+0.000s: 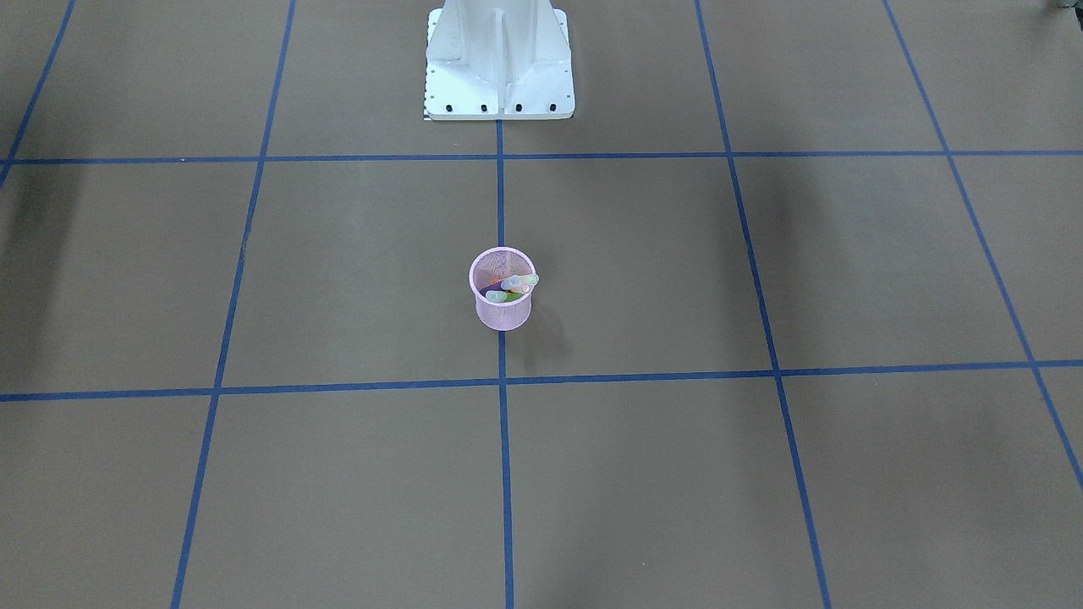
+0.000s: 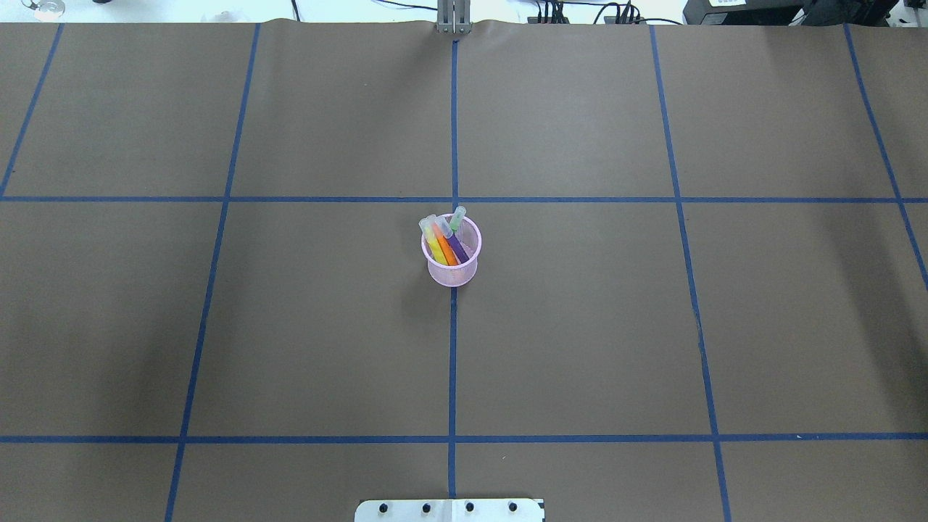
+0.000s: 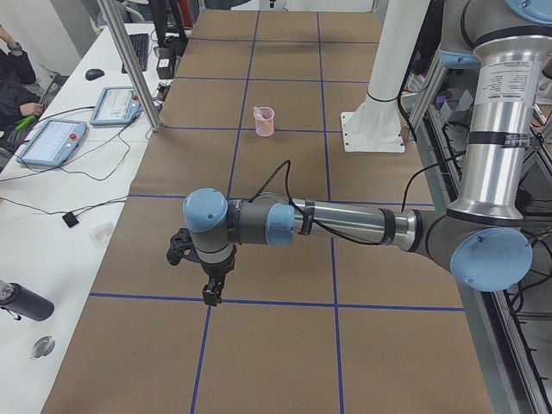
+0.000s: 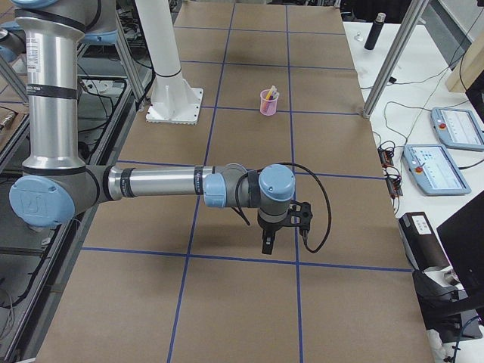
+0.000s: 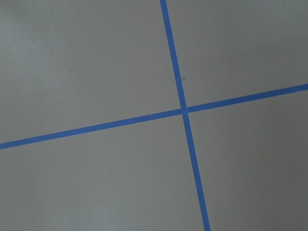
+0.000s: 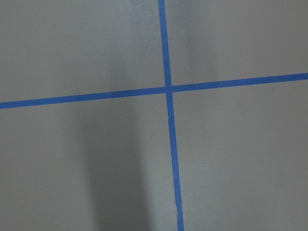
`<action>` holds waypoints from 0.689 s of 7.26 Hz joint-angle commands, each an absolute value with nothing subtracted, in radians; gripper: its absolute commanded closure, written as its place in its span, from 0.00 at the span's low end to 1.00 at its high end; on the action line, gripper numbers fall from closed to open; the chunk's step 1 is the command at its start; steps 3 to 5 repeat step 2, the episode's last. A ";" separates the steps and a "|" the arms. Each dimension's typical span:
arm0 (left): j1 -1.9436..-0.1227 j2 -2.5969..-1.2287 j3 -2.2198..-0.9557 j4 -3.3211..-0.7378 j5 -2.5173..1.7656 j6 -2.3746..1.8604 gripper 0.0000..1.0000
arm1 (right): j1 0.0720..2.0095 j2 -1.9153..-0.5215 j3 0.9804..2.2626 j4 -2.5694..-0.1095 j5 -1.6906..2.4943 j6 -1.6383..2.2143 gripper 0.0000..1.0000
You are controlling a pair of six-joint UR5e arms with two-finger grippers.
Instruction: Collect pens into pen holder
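Tabletop [image 2: 326,326] of brown paper, gridded with blue tape lines [image 2: 453,348], spread out on every side of the pen holder [image 2: 452,270]. The left arm [image 3: 345,226] reached out level and low, well apart from the pen holder toward the robot's left end. The right arm [image 4: 159,183] did the same toward the opposite end. The white robot base [image 1: 499,63] stood on the same centre tape line as the pen holder, well apart from it.

The left claw [image 3: 210,297] pointed straight down above a tape crossing. The right claw [image 4: 267,246] hung likewise, far from the pen holder. Both showed only in the side views, so whether their fingers were apart or together could not be told.

The pink mesh pen holder stood upright on the centre line, just short of a tape crossing on its side away from the base. Inside it leaned a yellowish pen [image 2: 433,239], an orange pen [image 2: 444,249], a purple pen [image 2: 458,249] and a green pen [image 2: 457,217], pale caps up above the rim.
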State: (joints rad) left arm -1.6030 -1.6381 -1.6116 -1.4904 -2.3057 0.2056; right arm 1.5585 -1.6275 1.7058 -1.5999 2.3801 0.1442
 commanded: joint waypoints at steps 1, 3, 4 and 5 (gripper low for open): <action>-1.603 -1.638 -1.612 -1.491 -2.310 0.210 0.00 | 1.559 -1.628 1.706 -1.600 2.381 0.144 0.00; -1.603 -1.637 -1.612 -1.491 -2.310 0.212 0.00 | 1.559 -1.628 1.707 -1.600 2.381 0.144 0.00; -1.603 -1.637 -1.612 -1.491 -2.310 0.212 0.00 | 1.559 -1.628 1.707 -1.600 2.381 0.144 0.00; -1.603 -1.637 -1.612 -1.491 -2.310 0.212 0.00 | 1.559 -1.628 1.707 -1.600 2.381 0.144 0.00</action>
